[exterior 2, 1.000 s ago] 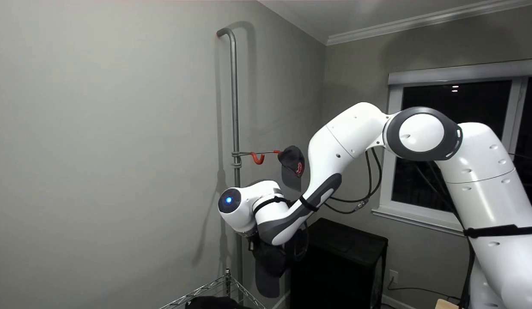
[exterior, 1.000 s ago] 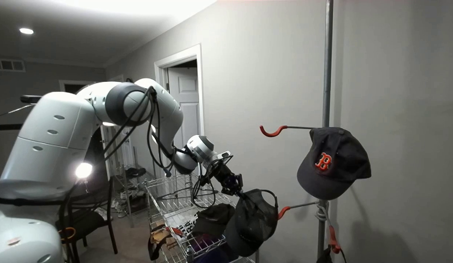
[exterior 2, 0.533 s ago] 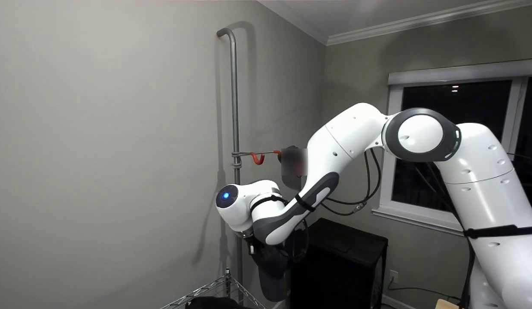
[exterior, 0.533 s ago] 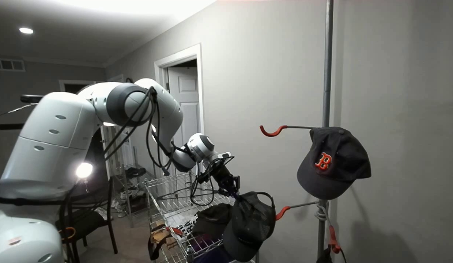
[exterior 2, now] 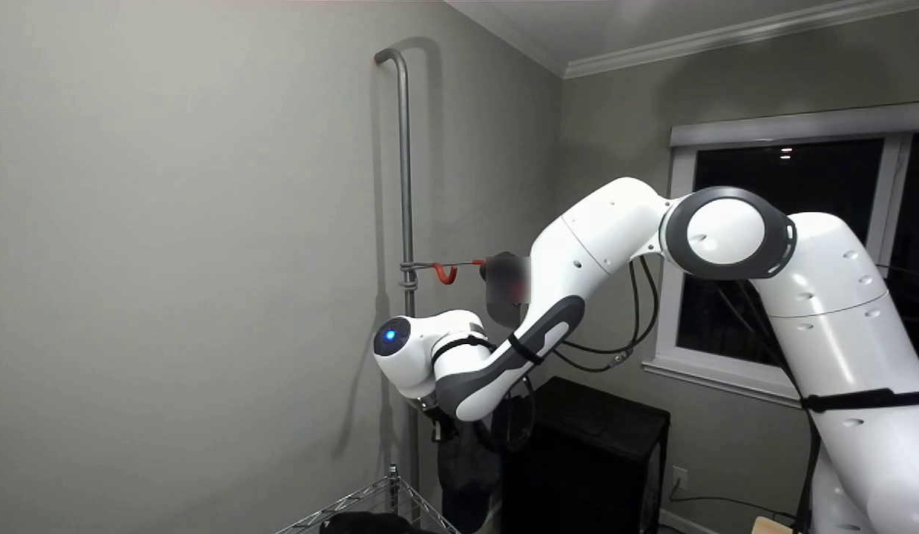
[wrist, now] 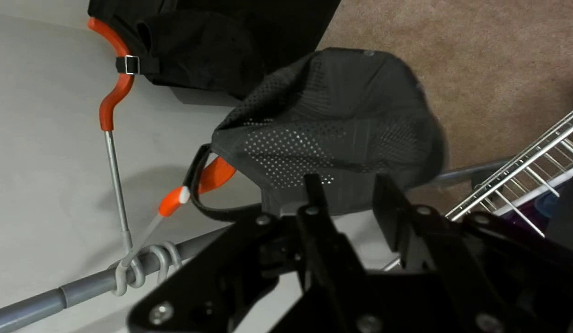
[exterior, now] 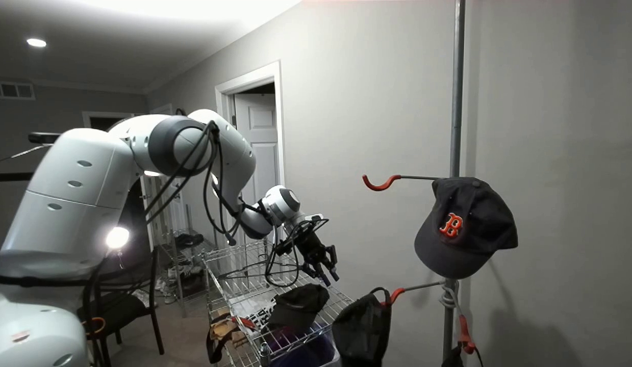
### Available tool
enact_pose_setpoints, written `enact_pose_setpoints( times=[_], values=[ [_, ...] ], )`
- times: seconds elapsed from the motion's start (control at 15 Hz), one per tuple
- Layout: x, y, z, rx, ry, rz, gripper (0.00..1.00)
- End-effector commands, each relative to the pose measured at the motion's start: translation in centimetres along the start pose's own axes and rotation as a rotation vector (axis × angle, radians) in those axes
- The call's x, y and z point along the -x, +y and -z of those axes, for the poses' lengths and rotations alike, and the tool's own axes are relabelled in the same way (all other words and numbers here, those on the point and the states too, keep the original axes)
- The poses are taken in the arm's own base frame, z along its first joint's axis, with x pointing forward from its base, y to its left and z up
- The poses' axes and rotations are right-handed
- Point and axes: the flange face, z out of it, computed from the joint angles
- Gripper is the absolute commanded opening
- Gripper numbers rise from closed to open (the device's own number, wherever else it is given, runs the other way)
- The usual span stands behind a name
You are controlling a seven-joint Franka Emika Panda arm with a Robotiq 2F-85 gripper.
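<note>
My gripper stands open above the wire rack, with nothing between its fingers. A dark mesh-backed cap hangs by its rear strap from an orange-tipped hook, below and apart from the jaws. In the wrist view that cap lies beyond the fingertips of the gripper, its strap looped around the orange hook. In an exterior view the arm hides the gripper's fingers, and the cap shows below the wrist. A navy cap with a red B hangs higher on the pole.
A bare orange hook sticks out at the navy cap's height. Lower down, another hook carries a black strapped item. Another black cap lies on the wire rack. A black cabinet stands near the wall.
The gripper moved slightly down and back with the mesh cap, then its jaws parted. The cap has dropped and swung toward the pole, now hanging from the hook.
</note>
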Motion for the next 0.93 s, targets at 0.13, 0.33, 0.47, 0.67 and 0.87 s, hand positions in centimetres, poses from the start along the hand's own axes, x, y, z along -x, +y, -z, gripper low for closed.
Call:
enact_pose_setpoints(
  times=[0.13,0.33,0.47,0.67,0.87],
  values=[
    [0.2,0.1,0.5,-0.016,-0.016,0.032,0.77],
    [0.2,-0.3,1.0,-0.021,-0.007,0.028,0.98],
    [0.3,-1.1,1.7,-0.046,0.003,0.043,1.0],
    [0.2,-3.1,2.7,-0.097,0.031,0.071,1.0],
    [-0.5,-5.4,3.5,-0.175,0.072,0.073,1.0]
  ],
)
